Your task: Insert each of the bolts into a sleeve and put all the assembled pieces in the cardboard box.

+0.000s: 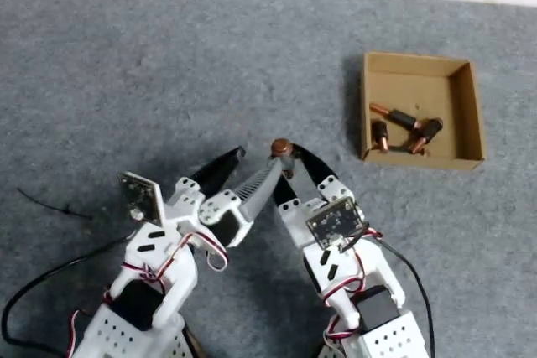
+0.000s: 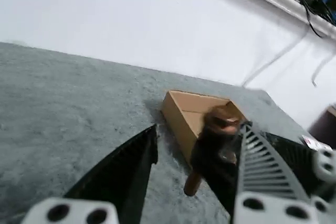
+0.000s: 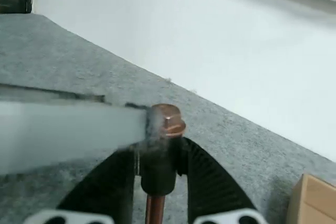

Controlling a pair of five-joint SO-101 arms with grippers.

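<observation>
Your right gripper grips the sleeve with its bolt. Your left gripper gapes wide beside it.

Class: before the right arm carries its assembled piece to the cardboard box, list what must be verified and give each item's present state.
1. Bolt seated in sleeve: ok, head on top, shank out below.
2. Right end effector shut on the sleeve: ok.
3. Left end effector open: ok.
4. Left arm's pale finger away from the bolt: not ok, tip beside the head.
5. Cardboard box has room: ok, three assembled pieces inside, bare floor showing.
</observation>
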